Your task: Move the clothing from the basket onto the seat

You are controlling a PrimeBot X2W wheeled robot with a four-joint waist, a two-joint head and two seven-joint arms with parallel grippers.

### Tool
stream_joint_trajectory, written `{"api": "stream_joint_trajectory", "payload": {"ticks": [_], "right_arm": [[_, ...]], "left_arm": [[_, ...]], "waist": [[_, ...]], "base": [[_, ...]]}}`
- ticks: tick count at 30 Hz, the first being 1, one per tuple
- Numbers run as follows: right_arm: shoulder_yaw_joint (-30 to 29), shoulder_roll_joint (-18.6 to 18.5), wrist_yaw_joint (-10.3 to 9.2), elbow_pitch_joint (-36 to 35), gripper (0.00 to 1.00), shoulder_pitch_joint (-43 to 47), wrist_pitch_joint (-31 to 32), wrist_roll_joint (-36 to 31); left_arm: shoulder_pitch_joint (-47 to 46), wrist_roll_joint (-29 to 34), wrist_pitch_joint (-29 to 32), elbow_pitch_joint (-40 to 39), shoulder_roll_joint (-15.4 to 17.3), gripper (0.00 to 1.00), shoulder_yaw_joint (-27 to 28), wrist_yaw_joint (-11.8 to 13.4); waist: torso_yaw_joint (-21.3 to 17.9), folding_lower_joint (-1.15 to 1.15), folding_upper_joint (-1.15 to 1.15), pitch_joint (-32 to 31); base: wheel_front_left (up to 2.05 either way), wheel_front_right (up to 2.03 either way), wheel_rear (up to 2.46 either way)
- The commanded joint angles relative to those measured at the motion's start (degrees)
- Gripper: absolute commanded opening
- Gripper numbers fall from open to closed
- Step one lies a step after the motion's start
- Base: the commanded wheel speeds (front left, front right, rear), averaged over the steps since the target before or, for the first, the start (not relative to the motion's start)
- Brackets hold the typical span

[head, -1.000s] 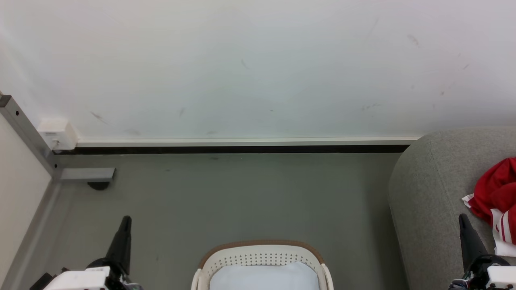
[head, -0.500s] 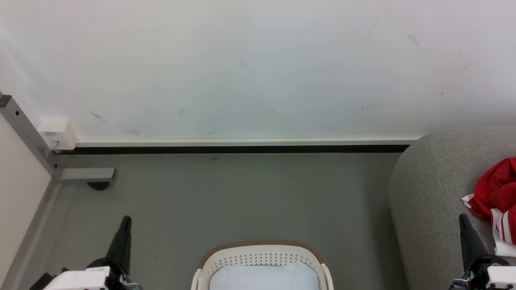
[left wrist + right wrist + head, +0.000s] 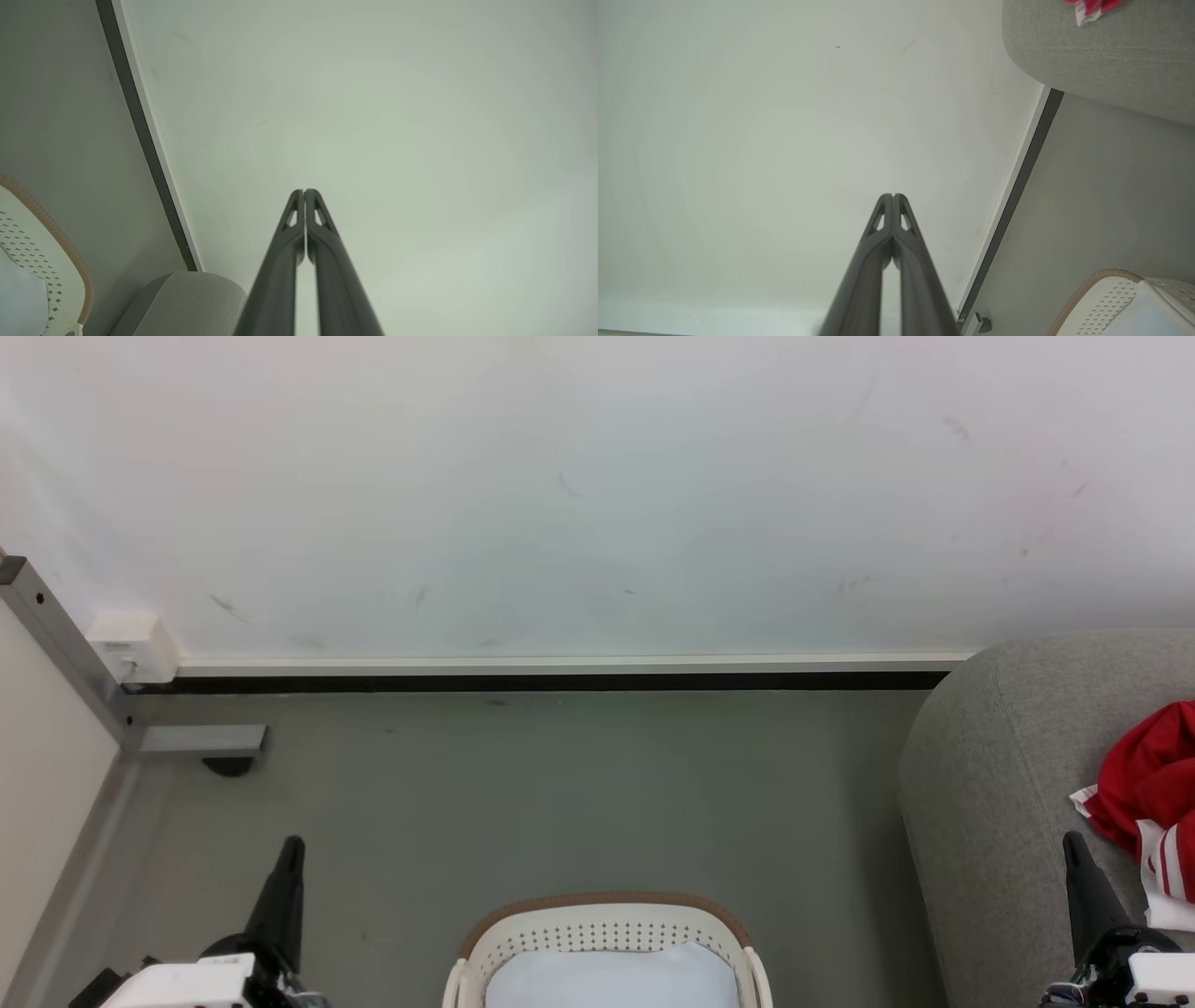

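- A grey floor (image 3: 560, 784) runs up to a white wall (image 3: 597, 476), with a dark skirting strip (image 3: 560, 681) along the join.
- Nearest, at 6 o'clock in the head view, stands the basket (image 3: 607, 899). Its pale lining (image 3: 611, 980) shows inside, with no red cloth on the visible part.
- At 7 o'clock the left gripper (image 3: 291, 847) points up over bare floor. In the left wrist view its fingers press together tip to tip, holding nothing.
- At 5 o'clock the right gripper (image 3: 1072, 842) rises before the seat (image 3: 990, 784). Its fingers are likewise closed and empty in the right wrist view.
- The seat fills 3 to 4 o'clock, well apart from the basket.
- The clothing (image 3: 1153, 775) lies bunched on the seat at 3 o'clock, white trim showing, just beyond the right gripper.
- Farther off, at 9 o'clock, a metal post (image 3: 56, 635) and a white box (image 3: 135, 644) sit by the wall.
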Motion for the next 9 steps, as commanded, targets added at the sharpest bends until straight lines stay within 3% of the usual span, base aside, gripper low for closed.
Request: {"api": "stream_joint_trajectory", "payload": {"ticks": [1, 9], "right_arm": [[-0.20, 0.06, -0.13, 0.15, 0.00, -0.77, 0.36, -0.26], [-0.25, 0.10, -0.12, 0.15, 0.00, -0.78, 0.41, -0.29]], "left_arm": [[-0.49, -0.78, 0.20, -0.15, 0.12, 0.00, 0.10, -0.21], [-0.49, -0.79, 0.20, -0.15, 0.12, 0.00, 0.10, -0.21]], "waist": [[0.00, 0.00, 0.00, 0.00], [0.00, 0.00, 0.00, 0.00]], "base": [[0.00, 0.00, 0.00], [0.00, 0.00, 0.00]]}}
